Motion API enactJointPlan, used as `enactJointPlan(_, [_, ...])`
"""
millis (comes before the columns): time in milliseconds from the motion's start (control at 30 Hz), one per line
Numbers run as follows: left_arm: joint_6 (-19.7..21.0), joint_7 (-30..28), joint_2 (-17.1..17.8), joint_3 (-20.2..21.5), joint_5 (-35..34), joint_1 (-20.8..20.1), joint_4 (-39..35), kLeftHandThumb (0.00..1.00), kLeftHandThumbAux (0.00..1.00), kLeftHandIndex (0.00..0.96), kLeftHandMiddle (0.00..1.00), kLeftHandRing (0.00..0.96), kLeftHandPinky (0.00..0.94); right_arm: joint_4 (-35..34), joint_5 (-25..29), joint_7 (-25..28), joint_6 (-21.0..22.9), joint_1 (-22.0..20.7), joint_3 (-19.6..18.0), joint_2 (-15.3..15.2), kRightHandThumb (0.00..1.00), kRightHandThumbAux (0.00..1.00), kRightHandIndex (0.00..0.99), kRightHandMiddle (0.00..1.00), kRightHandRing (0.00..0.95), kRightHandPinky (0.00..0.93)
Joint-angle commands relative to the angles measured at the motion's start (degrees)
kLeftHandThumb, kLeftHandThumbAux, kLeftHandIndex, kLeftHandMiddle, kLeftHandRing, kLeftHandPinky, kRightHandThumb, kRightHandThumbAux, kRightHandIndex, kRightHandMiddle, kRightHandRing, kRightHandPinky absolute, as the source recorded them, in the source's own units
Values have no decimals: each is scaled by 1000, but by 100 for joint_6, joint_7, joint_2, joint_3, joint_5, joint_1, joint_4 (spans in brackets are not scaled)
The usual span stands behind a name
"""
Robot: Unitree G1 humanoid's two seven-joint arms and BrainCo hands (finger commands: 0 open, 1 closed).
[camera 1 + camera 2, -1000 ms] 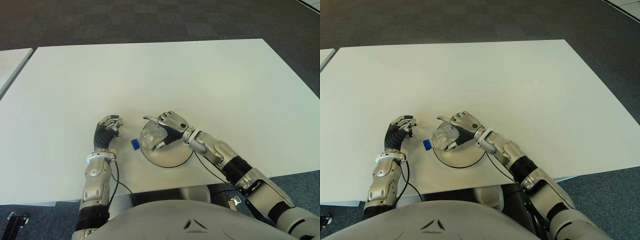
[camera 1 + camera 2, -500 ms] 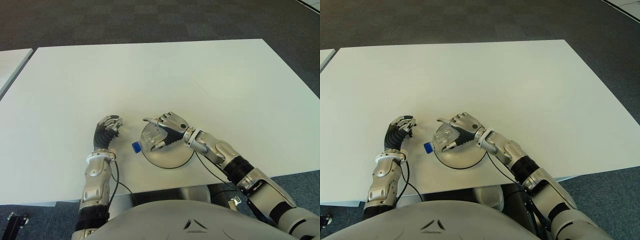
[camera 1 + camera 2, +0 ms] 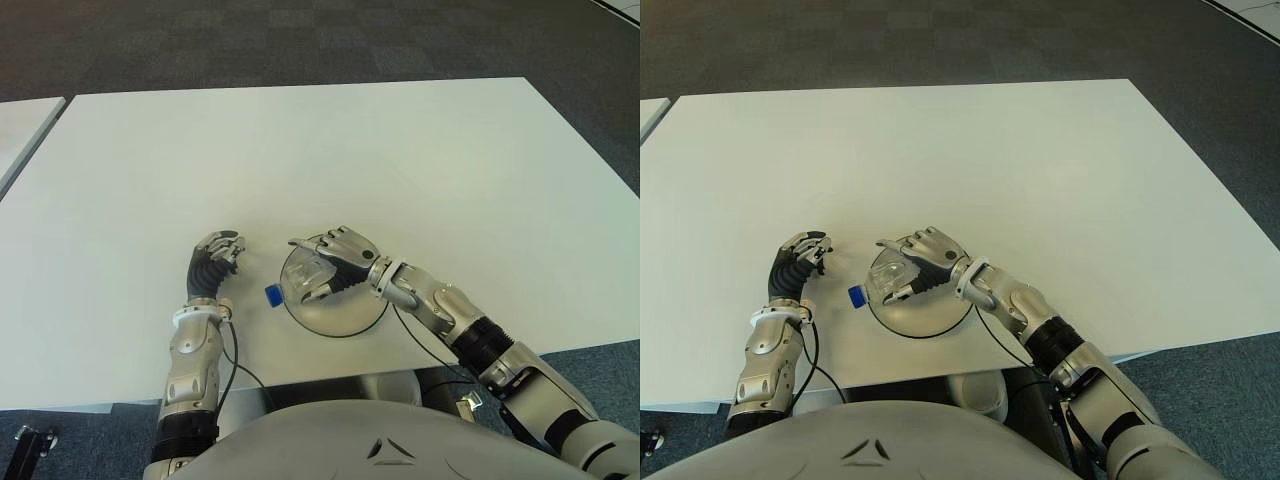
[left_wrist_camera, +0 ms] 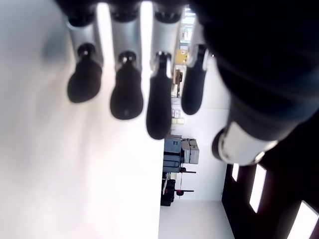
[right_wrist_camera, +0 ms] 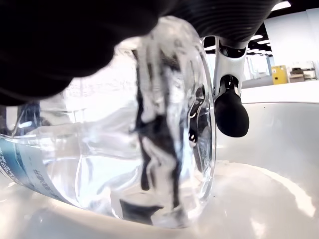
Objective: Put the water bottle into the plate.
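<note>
A clear water bottle (image 3: 303,277) with a blue cap (image 3: 271,293) lies on its side in the round grey plate (image 3: 352,318), near the table's front edge. The cap pokes out over the plate's left rim. My right hand (image 3: 318,266) lies over the bottle, thumb on the near side and fingers reaching over the far side. Up close, the right wrist view has the bottle (image 5: 149,124) resting on the plate (image 5: 271,164), with one fingertip (image 5: 231,114) beside its base. My left hand (image 3: 215,256) shows left of the plate, fingers curled and holding nothing.
The white table (image 3: 330,150) stretches wide beyond the plate. Its front edge runs just below both forearms. A second white table (image 3: 20,120) stands at the far left, and dark carpet surrounds both. A thin black cable (image 3: 235,350) hangs by my left forearm.
My right hand has opened a little and shifted slightly right. The left hand has not moved.
</note>
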Motion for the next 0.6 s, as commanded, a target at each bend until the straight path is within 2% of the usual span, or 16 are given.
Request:
enactJointPlan(33, [40,-36,8,2,-15,27,113,838,678,401,556,750,738,-136,-57,335,120,164,4,-130,494,138,0,0,0,0])
enactJointPlan(600, [7,-23,18,13,-12,-15,189,839,677,405,555,751,747,-712,-147,666,425,333,-142,-205,495,134,0,0,0,0])
